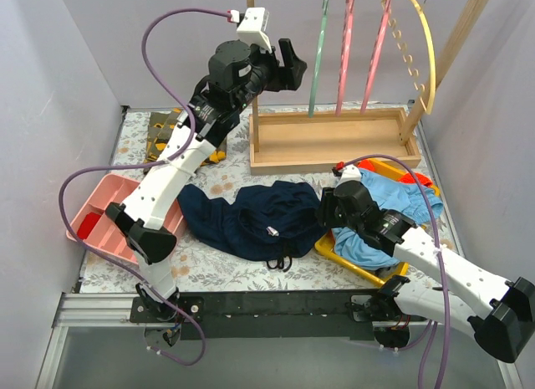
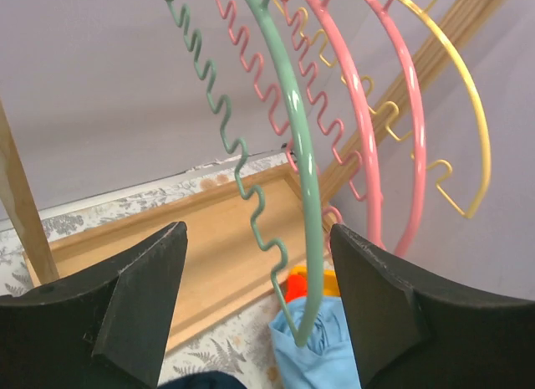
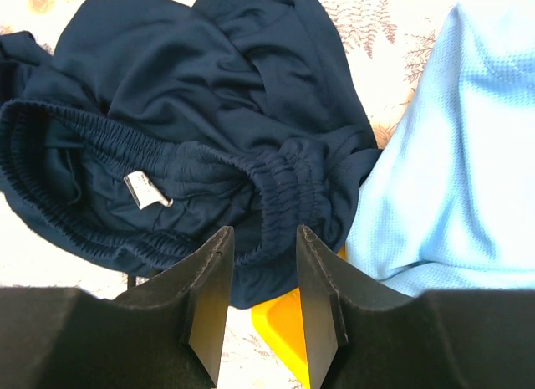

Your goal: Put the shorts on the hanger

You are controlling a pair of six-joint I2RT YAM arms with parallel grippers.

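Spread right gripper [image 3: 263,238] just above the shorts [image 3: 167,88] — spread left gripper [image 2: 257,238] faces the hanger [image 2: 292,113]

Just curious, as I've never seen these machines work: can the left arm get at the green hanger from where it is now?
Probably yes. The left gripper is open, and the green hanger hangs just ahead of the gap between its fingers, with nothing in front of it.
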